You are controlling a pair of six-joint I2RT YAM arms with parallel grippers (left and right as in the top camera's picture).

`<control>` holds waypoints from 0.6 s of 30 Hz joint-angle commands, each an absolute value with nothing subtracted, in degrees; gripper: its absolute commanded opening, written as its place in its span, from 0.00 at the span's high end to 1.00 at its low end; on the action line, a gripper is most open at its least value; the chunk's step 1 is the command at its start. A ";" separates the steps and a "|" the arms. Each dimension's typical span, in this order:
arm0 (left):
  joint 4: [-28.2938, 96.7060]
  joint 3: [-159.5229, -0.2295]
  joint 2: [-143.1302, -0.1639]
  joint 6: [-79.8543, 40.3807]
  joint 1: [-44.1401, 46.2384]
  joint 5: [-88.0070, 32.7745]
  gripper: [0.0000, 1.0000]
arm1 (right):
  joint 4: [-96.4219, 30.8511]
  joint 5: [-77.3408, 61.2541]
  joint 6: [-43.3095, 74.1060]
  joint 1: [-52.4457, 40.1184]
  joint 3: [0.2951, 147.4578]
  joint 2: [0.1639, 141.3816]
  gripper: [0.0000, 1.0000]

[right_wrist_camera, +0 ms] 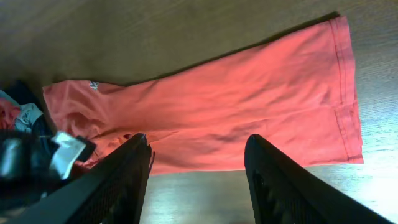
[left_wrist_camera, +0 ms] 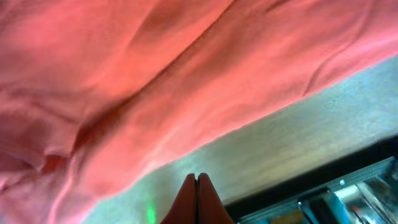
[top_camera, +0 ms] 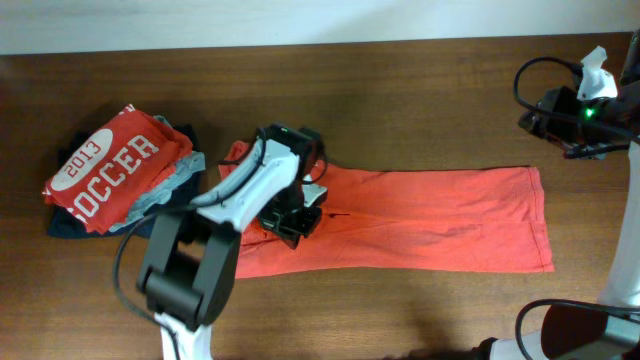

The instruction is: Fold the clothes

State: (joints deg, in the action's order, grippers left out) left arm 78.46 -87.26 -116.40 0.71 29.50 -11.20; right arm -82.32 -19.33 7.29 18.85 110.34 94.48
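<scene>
The shirt (top_camera: pixel 430 220) lay flat as a long folded strip across the middle of the worktop (top_camera: pixel 400 90). The left gripper (top_camera: pixel 293 218) sat low over its left end, jaws pressed together with no cloth seen between them. The right gripper (right_wrist_camera: pixel 197 140) hung off to the far right, jaws apart and empty. A pile (top_camera: pixel 110 165) of folded clothes lay just left of the shirt.

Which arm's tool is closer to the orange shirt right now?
Left. The left tool is low over the shirt, near its collar end; the right tool hangs away beyond the hem end.
</scene>
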 commanded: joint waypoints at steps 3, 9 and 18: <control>75.75 -87.31 -106.06 -9.39 29.76 11.14 0.68 | -82.30 -18.81 6.87 18.74 109.91 94.67 0.48; 70.65 -85.80 -105.97 -5.78 25.02 8.43 0.59 | -82.35 -18.81 6.87 18.74 109.91 94.67 0.48; 58.08 -78.54 -106.06 9.13 22.52 -4.93 0.62 | -82.32 -18.81 6.92 18.74 109.91 94.67 0.48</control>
